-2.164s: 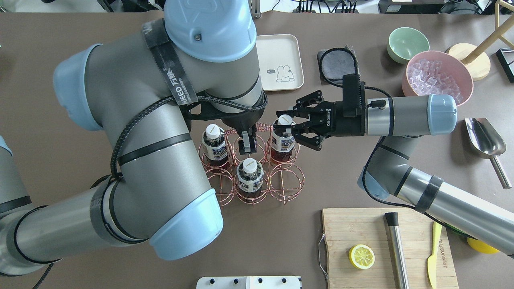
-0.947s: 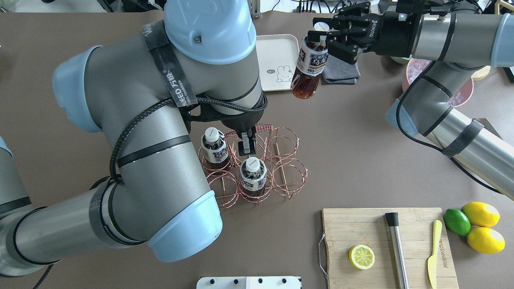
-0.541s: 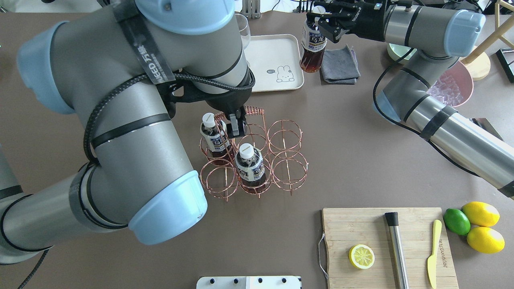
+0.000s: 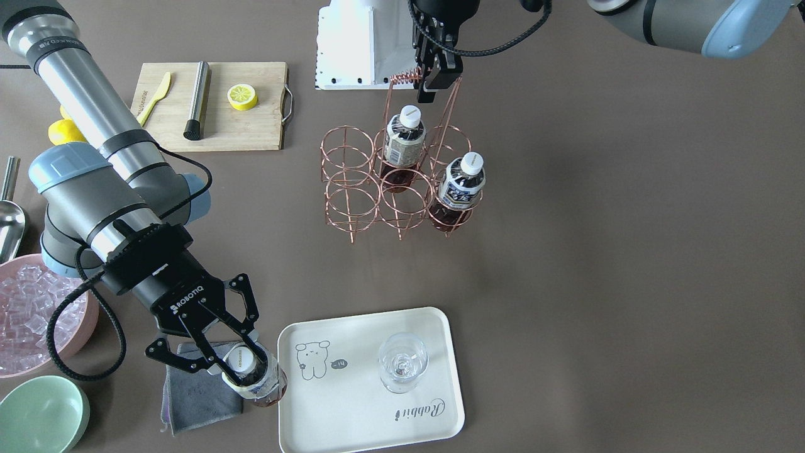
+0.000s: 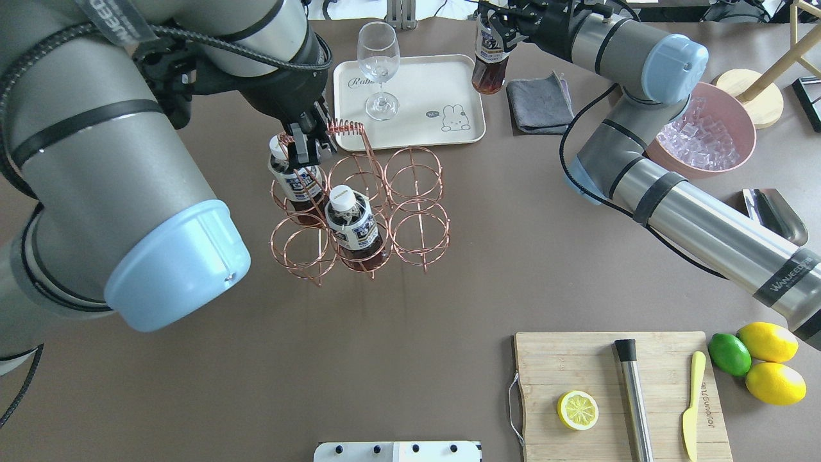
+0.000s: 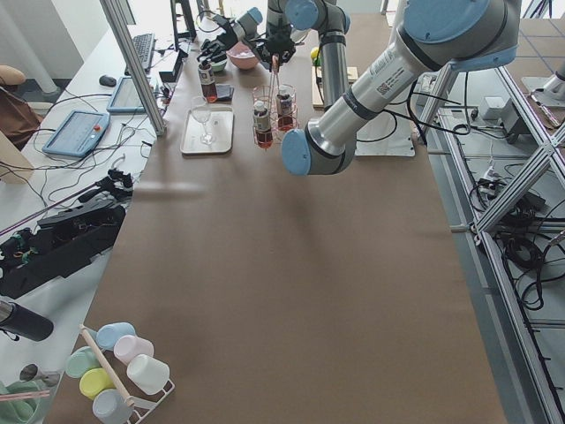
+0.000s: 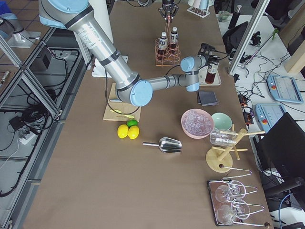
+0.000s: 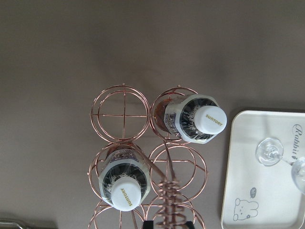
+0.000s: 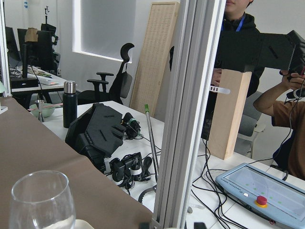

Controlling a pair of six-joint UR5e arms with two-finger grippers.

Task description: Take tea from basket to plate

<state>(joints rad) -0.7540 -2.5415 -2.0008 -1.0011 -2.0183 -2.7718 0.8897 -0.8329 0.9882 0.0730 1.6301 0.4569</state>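
Note:
My right gripper (image 4: 245,365) is shut on the neck of one tea (image 4: 259,381), a small bottle of dark liquid with a white cap. It holds it upright just off the short edge of the cream plate (image 4: 352,409), beside a grey cloth (image 4: 195,390). In the overhead view this tea (image 5: 490,59) hangs at the plate's (image 5: 430,90) right corner. My left gripper (image 5: 306,146) is shut on the looped handle of the copper wire basket (image 5: 417,173). Two more bottles (image 5: 351,219) (image 5: 292,178) stand in its cells.
A wine glass (image 5: 378,64) stands on the plate. A pink bowl of ice (image 5: 705,135), a mint bowl (image 4: 38,415) and a metal scoop (image 5: 773,215) are on the right. A cutting board (image 5: 577,359) with a lemon half, lemons and a lime (image 5: 730,354) lie nearer.
The right gripper lifted one tea out of the basket and carried it to the plate's edge. The left gripper raised the basket and moved it left, its arm uncovering the wine glass.

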